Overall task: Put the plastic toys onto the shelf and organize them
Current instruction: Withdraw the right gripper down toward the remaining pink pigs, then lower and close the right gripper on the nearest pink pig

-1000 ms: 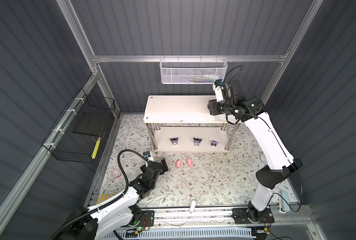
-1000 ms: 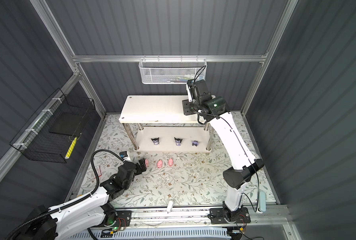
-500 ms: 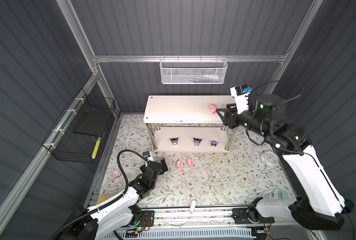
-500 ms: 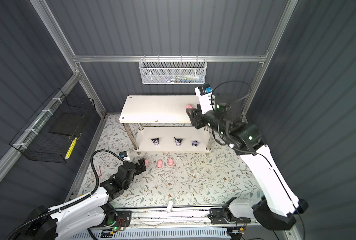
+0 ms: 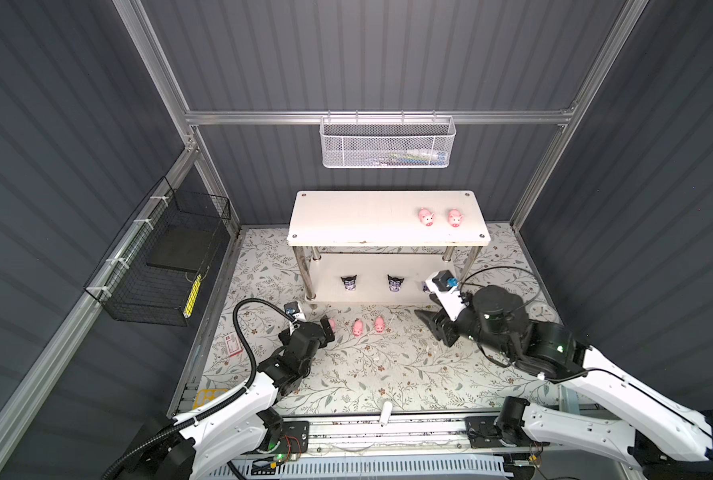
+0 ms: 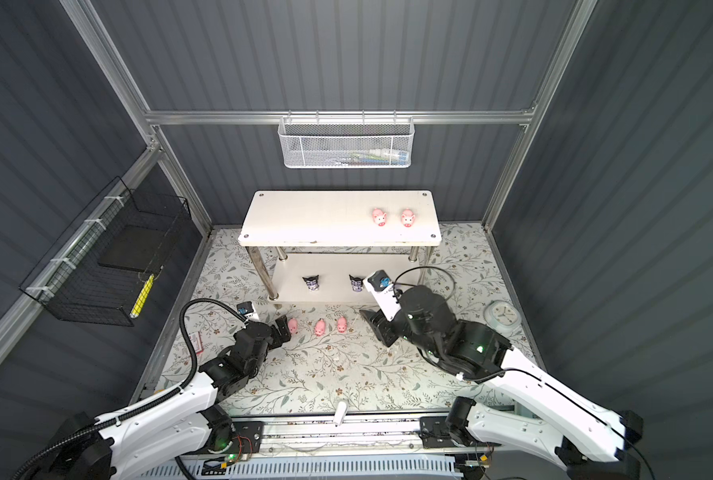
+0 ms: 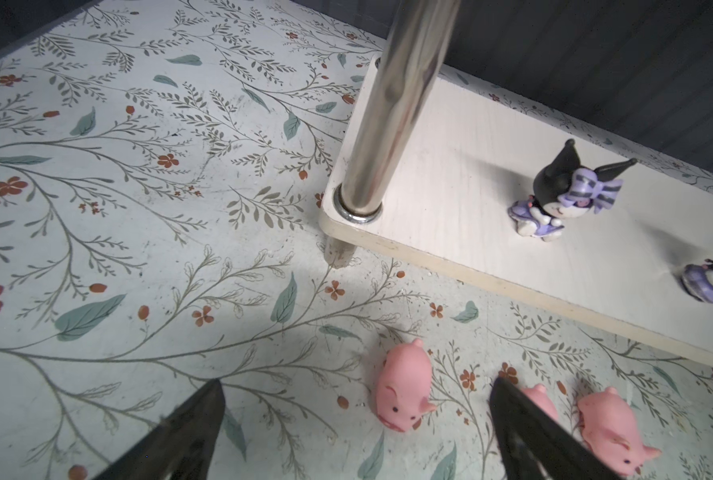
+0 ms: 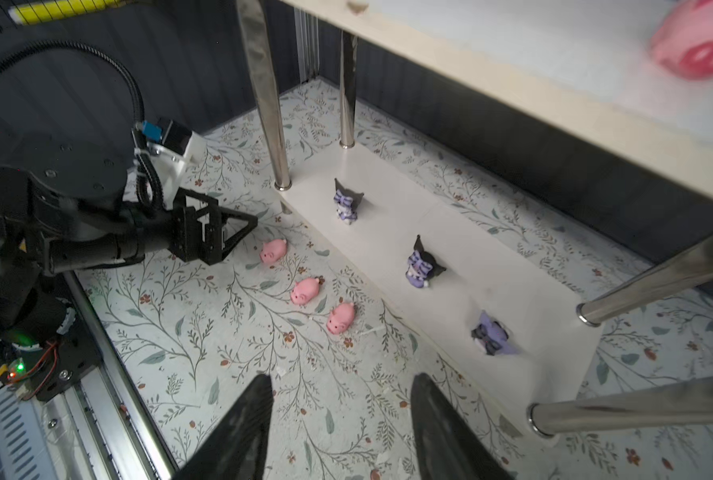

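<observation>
- My left gripper (image 7: 357, 392) hangs low over the floral mat (image 5: 371, 374). Its fingers are spread wide and grip nothing. The nearest pig (image 7: 404, 390) lies on the mat between them, clear of both.
- The middle pig (image 5: 357, 328) and the far pig (image 5: 379, 324) lie just beside it in a row, in front of the shelf (image 5: 367, 224).
- My right gripper (image 8: 341, 380) is released too and empty, near the row's other end.
- A left shelf pig (image 5: 426, 217) and a right shelf pig (image 5: 455, 217) stand on the top board.
- The lower board holds a first purple figurine (image 8: 346, 203), a second purple figurine (image 8: 421, 264) and a paler figurine (image 8: 490, 332), which looks tipped over.
</observation>
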### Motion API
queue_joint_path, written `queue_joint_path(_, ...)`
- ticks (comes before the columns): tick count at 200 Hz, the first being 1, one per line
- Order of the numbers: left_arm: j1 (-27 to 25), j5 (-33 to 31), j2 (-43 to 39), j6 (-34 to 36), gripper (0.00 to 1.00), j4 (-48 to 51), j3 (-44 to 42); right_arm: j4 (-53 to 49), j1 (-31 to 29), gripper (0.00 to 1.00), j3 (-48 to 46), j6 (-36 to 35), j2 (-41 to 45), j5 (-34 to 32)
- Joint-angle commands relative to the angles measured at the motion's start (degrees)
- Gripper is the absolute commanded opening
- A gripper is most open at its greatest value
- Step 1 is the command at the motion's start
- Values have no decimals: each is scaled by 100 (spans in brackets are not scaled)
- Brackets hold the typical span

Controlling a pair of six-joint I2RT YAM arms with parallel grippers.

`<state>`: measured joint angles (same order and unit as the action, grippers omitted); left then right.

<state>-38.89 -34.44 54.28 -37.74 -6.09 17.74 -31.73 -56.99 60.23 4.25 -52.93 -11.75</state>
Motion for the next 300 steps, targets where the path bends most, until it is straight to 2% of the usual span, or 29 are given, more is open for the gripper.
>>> queue_joint_path(1,31,-165,17,67,99,156,234,558,-219,57,-375,635,-339,-345)
queue_joint_path(34,31,-211,-63,27,99,221,232,1754,-242,59,-1031,1444,-1053,20)
queue_joint_path(65,31,-259,-178,-26,99,309,195,1894,-266,60,-783,1759,-2298,70)
queue_joint_path(89,32,-302,-251,-72,99,415,195,1899,-244,62,-531,2031,-3073,-149)
queue_joint_path(119,31,-340,-277,-62,99,504,230,1885,-194,63,-241,2307,-3824,-121)
queue_joint_path(167,38,-353,-306,-63,99,498,190,1847,119,68,-163,2637,-4188,-142)
queue_joint_path(223,37,-345,-216,-69,99,422,178,1769,367,68,89,2629,-4600,46)
queue_joint_path(300,40,-360,-190,-142,99,371,74,1640,399,67,318,2632,-4999,44)
